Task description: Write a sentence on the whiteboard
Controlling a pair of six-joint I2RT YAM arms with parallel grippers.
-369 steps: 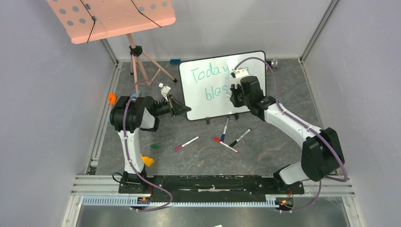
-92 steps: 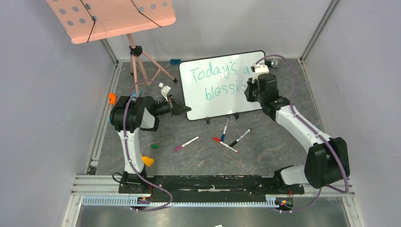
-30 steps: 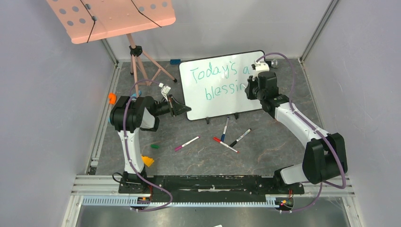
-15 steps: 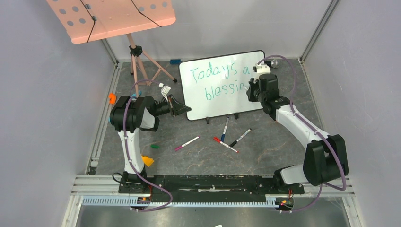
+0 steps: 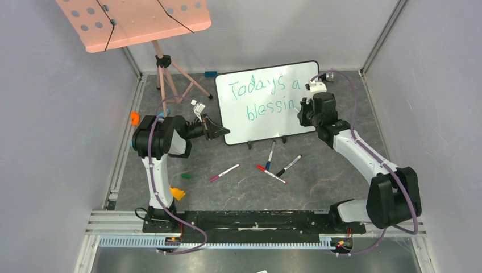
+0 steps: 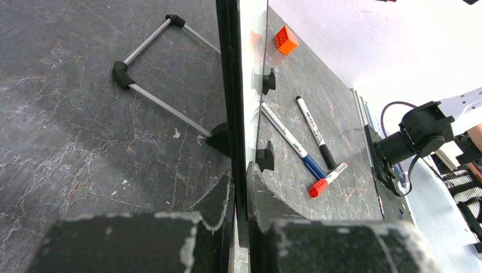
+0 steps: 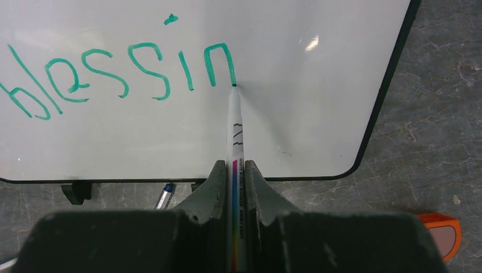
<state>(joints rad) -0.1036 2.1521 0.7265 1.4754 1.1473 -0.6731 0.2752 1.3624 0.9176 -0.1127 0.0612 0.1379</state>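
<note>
The whiteboard [image 5: 258, 122] stands tilted at the back of the table. On it the sentence [image 5: 261, 98] in teal reads "Today's a" over "blessin". My left gripper [image 5: 219, 132] is shut on the board's lower left edge; in the left wrist view the black frame [image 6: 230, 85] runs between the fingers. My right gripper [image 5: 302, 114] is shut on a white marker [image 7: 235, 131]. The marker tip touches the board at the foot of the "n" [image 7: 221, 65] in the right wrist view. The board's lower right corner [image 7: 364, 153] shows there too.
Several loose markers [image 5: 271, 165] lie on the table in front of the board, also in the left wrist view [image 6: 301, 151]. A pink perforated music-stand tray [image 5: 136, 20] on a tripod stands back left. Small orange pieces [image 5: 178, 193] lie near the left arm.
The right gripper has moved rightward along the second line, which grew from "bles" to "blessin". The first line's "'s a" came into view as the gripper moved off it. The left gripper has not moved.
</note>
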